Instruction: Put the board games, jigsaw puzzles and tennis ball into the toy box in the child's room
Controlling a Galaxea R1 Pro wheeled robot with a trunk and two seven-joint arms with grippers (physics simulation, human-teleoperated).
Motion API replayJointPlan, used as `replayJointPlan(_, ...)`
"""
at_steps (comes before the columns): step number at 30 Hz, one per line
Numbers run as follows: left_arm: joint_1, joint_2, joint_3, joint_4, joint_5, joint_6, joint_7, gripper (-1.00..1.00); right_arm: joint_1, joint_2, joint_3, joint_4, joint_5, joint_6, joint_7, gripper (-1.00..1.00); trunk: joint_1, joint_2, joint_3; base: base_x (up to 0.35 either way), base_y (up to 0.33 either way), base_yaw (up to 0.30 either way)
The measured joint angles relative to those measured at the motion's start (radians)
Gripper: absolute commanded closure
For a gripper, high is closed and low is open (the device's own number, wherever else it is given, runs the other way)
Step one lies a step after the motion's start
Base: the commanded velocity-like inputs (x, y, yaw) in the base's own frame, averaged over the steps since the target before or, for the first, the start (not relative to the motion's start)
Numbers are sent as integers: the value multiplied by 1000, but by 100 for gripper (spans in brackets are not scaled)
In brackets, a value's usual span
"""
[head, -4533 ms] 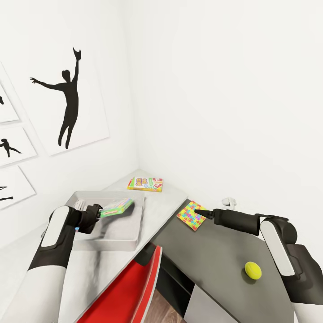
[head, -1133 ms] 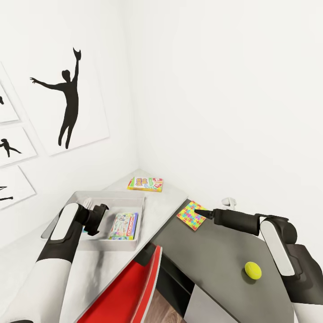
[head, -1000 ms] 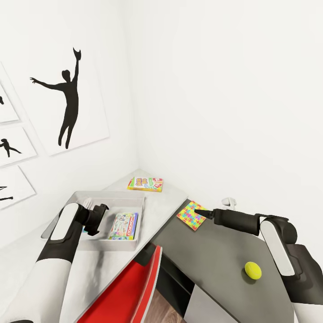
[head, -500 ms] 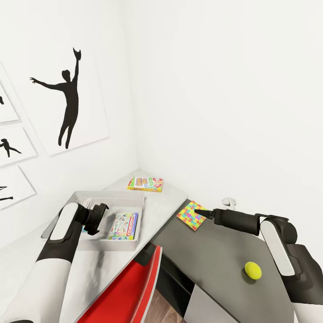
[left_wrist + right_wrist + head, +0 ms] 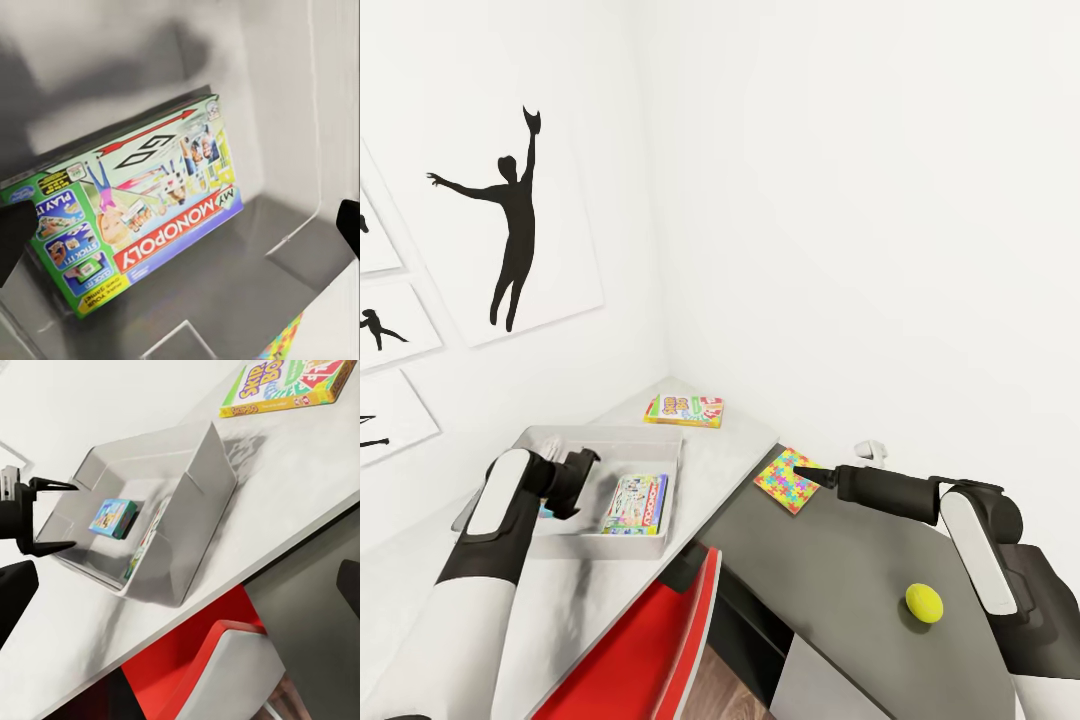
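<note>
**Letting go: the Monopoly box is in, three toys left on the desk**

Pulling my left gripper [image 5: 582, 478] up and to the left over the toy box [image 5: 660, 470], I hold nothing in it now. A few seconds ago it had the Monopoly box [image 5: 637, 503] clamped and tilted above the bin; now that box lies flat on the bin floor, face up, and my fingers stand spread with open space between them. Over the last second the arm has only drifted a little up and away, so the release is finished and I am clearing out.

From the right wrist I also see a small blue-green box [image 5: 112, 517] lying inside the bin beside the Monopoly box, so by my count two toys are already in.

My right gripper [image 5: 800, 470] hovers at the edge of the jigsaw puzzle [image 5: 788, 480] on the dark desk [image 5: 840, 590]; I cannot tell how far its jaws are parted, nor whether they touch the puzzle. It has not shifted in these seconds.

Outside the bin: that puzzle, the Skip-Bo box [image 5: 684, 409] on the pale desk just beyond the bin, and the tennis ball [image 5: 924, 603] well apart, near my right elbow. The puzzle looks like the sensible next pick.
</note>
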Motion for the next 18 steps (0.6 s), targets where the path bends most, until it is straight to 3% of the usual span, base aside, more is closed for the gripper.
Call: replayJointPlan(18,46,1,-3,-193,92,51,-3,-100,1,-2,-4,2,4,0,7,-100,0,0,0,0,0,0)
